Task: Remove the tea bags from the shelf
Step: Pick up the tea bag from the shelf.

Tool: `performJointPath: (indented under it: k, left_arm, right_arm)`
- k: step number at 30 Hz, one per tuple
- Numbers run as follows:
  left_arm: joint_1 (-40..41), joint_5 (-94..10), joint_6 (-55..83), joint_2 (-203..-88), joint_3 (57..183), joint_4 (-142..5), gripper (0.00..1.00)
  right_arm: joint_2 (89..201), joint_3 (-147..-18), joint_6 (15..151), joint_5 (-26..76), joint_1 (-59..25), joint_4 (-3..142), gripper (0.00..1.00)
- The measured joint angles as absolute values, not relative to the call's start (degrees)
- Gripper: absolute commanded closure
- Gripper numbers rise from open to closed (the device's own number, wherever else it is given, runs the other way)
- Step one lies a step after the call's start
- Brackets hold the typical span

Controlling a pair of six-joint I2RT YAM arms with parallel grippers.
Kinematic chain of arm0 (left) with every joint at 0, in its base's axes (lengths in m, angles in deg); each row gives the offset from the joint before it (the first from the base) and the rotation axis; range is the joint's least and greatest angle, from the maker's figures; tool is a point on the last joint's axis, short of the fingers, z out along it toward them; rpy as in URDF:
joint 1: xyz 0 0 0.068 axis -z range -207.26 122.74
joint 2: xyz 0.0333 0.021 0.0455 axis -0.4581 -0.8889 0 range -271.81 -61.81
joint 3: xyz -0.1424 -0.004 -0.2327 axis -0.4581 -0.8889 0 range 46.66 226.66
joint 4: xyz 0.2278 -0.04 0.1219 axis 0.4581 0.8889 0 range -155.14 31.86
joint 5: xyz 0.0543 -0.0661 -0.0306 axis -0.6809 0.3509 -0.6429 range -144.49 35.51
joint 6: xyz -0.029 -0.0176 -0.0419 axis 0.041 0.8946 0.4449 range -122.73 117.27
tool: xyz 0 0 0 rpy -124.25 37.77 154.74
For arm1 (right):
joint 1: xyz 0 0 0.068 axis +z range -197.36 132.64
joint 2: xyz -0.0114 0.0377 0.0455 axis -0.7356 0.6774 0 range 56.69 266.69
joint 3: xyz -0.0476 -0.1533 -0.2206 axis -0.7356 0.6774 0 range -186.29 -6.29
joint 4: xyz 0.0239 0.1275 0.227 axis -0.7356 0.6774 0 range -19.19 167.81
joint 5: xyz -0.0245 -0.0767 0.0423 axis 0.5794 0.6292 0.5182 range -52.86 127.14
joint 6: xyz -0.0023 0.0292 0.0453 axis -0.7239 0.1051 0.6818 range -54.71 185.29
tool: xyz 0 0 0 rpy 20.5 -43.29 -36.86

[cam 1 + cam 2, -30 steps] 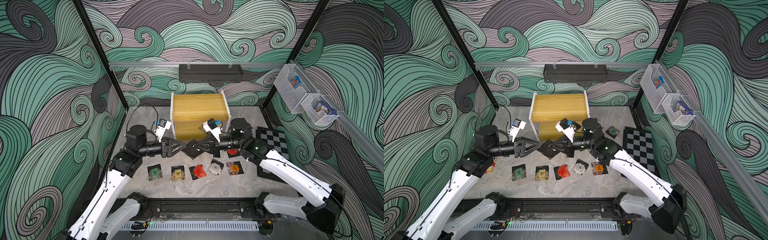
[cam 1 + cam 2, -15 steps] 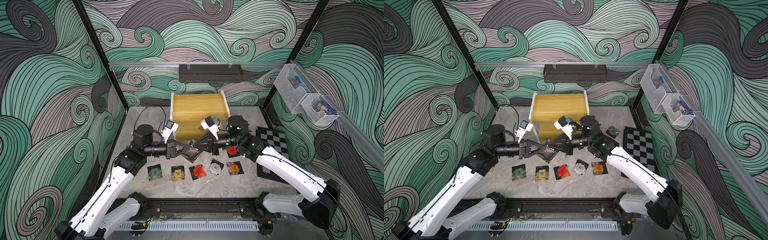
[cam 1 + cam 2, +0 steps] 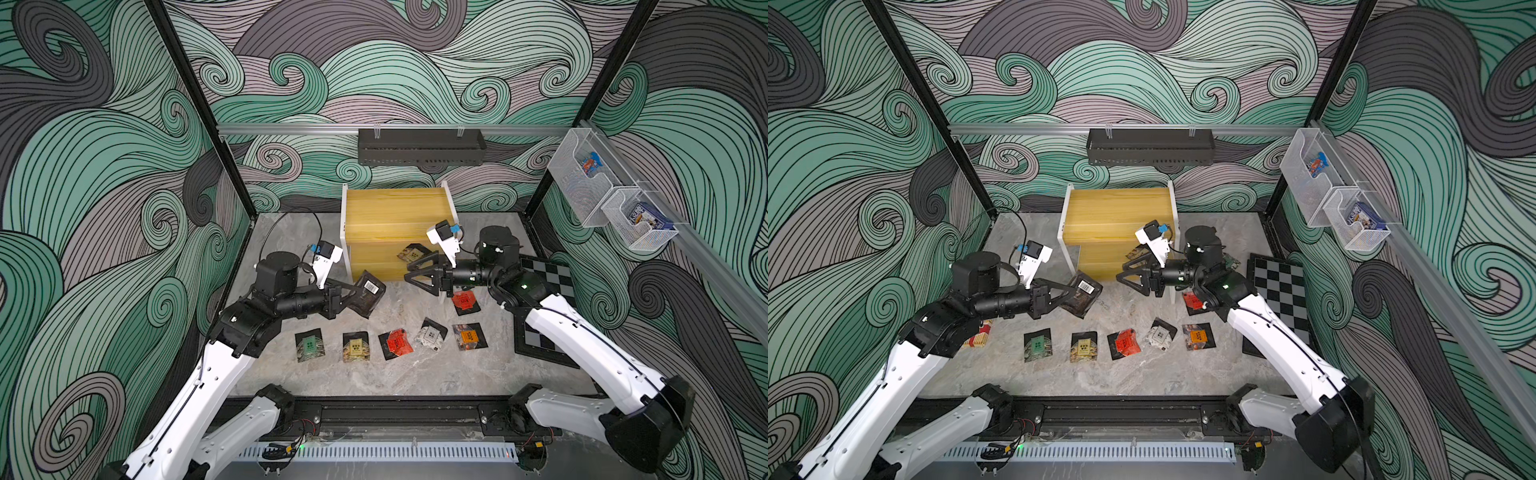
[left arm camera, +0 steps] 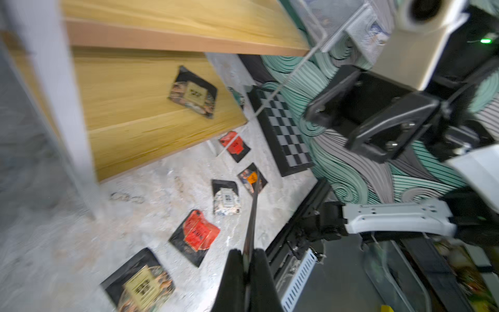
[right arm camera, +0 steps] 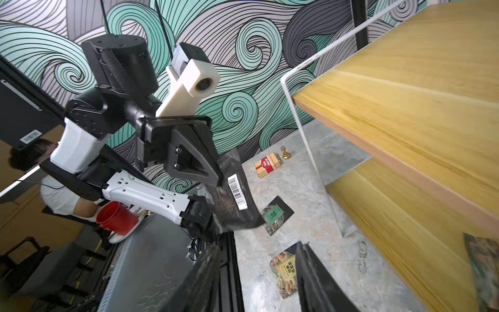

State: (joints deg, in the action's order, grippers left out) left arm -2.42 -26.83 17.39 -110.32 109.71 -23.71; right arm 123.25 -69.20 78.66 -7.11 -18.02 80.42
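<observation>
Black on its back, with a white barcode sticker, one tea bag (image 3: 368,293) hangs in your left gripper (image 3: 354,292). Your left jaws are pressed tight on its edge. The bag is up off the grey table (image 3: 415,374), just in front of the shelf (image 3: 395,216). In the left wrist view you see it from the side, as a thin dark line between the fingers (image 4: 232,275).

Your right gripper (image 3: 410,273) is spread open and has nothing in it. It sits by the front of the shelf's low board and points at your left gripper.

One tan-label bag (image 3: 413,252) lies flat on that low board, right behind your right gripper.

Five more lie in a row on the table, close to you: a teal bag (image 3: 309,345), a gold bag (image 3: 356,347), a red bag (image 3: 397,343), a white bag (image 3: 432,334) and an orange bag (image 3: 469,336). A second red bag (image 3: 464,300) lies just under your right arm. A checkered board (image 3: 552,274) lies flat on the table beside that arm.
</observation>
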Motion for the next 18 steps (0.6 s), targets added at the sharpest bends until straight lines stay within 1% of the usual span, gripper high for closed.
performJointPath:
  k: [6,10,14,18]
  left_arm:
    - [-2.73,-46.46,18.39,-109.07,111.35,-10.96,1.0]
    - [-3.95,-58.19,21.06,-110.86,111.39,-4.3,1.0]
    - [-7.6,-65.1,23.4,-116.24,112.59,-0.21,1.0]
    - [-11.08,-68.31,24.47,-123.17,113.18,-0.08,1.0]
  right_arm:
    - [120.08,-66.89,77.21,-4.73,-19.87,81.14,0.5]
    - [119.58,-65.66,76.75,-2.98,-20.31,81.6,0.51]
    - [118.4,-64.15,76.47,-0.6,-20.53,81.97,0.51]
    - [115.69,-62.16,76.47,1.61,-20.75,82.19,0.51]
